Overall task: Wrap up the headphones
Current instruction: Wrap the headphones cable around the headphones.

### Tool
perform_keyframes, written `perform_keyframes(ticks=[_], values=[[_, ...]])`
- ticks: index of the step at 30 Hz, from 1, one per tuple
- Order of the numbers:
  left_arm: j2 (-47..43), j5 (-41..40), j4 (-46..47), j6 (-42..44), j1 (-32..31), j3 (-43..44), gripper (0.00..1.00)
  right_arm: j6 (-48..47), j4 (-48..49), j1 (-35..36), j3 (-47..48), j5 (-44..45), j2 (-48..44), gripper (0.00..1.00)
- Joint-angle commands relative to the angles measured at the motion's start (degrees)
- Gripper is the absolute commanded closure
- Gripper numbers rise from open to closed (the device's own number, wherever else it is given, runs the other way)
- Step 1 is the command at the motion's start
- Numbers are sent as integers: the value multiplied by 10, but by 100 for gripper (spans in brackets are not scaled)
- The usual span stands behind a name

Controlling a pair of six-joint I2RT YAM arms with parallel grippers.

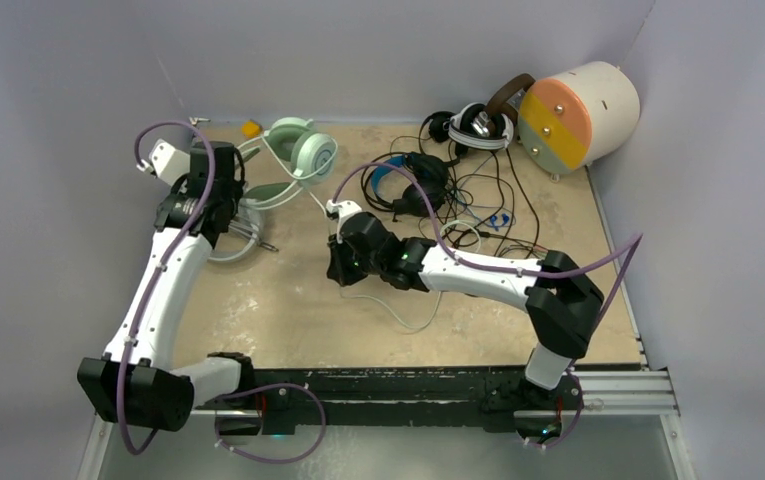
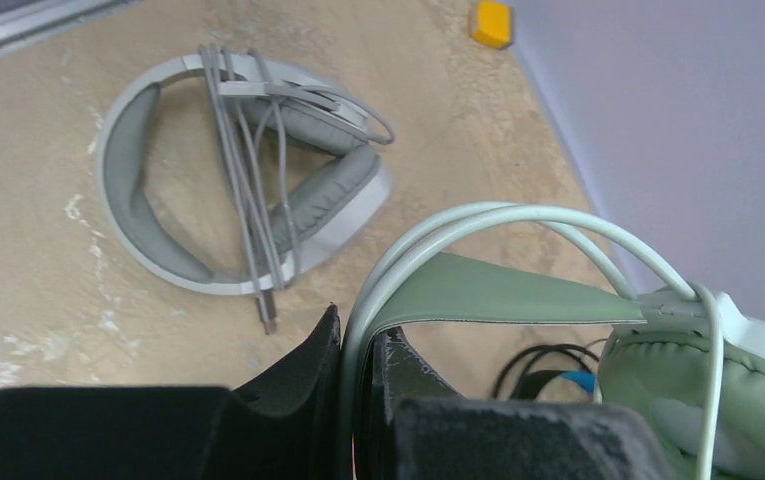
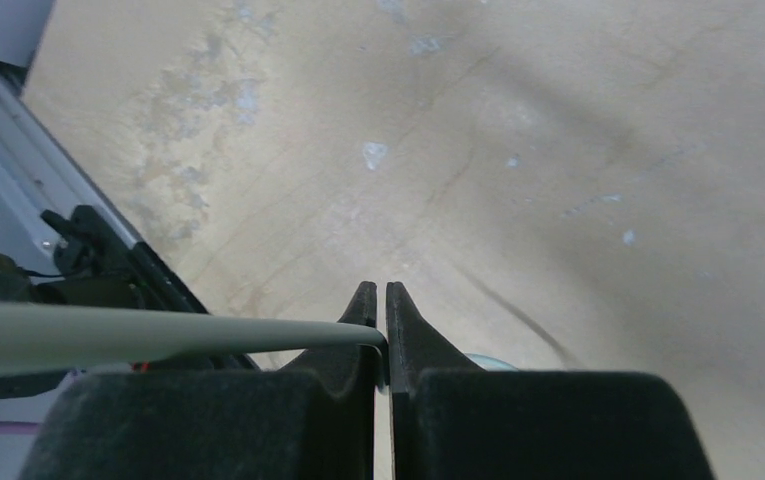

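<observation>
**Two Arms, Five Headsets**

One flat tan surface point(image 1: 288, 330) holds everything. One big cream drum with an orange-and-green face point(image 1: 573, 110) sits in the far right corner. Two white-and-black robot arms reach in from the near edge.

I count five headsets. A mint-green headset with big round cups point(image 1: 310, 155) is at the far left. A white-grey headset with grey pads point(image 2: 323, 195) lies just beside it. A black headset with a blue band point(image 1: 413, 185) is near the middle. A black-and-white headset point(image 1: 480, 125) and a brown-banded headset point(image 1: 506, 92) are by the drum. One small yellow block point(image 1: 250, 128) sits by the far wall.

The top view shows thin black cables point(image 1: 478, 195) lying loose near the dark headsets. From above, the left arm point(image 1: 163, 290) hides much of the white-grey headset. The left wrist view shows it lying flat with its own grey cable looped across it.

The left arm stretches along the left wall. The left jaws are clamped on the thin pale band wires of the mint-green headset. The right arm point(image 1: 478, 275) bends back toward the middle. The right jaws are pinched together on a thin pale cable point(image 3: 158, 335), above bare surface.
</observation>
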Motion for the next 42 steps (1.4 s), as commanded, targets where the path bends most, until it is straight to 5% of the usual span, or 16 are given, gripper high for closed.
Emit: perform_keyframes(ticks=[1, 7, 14, 18, 25, 36, 42], values=[[43, -147, 58, 7, 11, 45, 100, -57, -79, 16, 45, 29, -57, 100], [93, -161, 54, 96, -13, 52, 100, -103, -208, 16, 162, 34, -20, 100], [82, -281, 47, 116, -64, 65, 100, -113, -322, 15, 236, 141, 45, 100], [123, -370, -79, 22, -82, 129, 100, -125, -342, 18, 256, 191, 56, 100], [144, -348, -77, 25, -94, 129, 100, -142, -338, 18, 264, 197, 35, 100], [81, -234, 116, 191, -90, 67, 100, -139, -301, 17, 147, 144, -21, 100], [102, -223, 106, 232, -90, 66, 100, -180, -342, 15, 178, 251, -76, 100]])
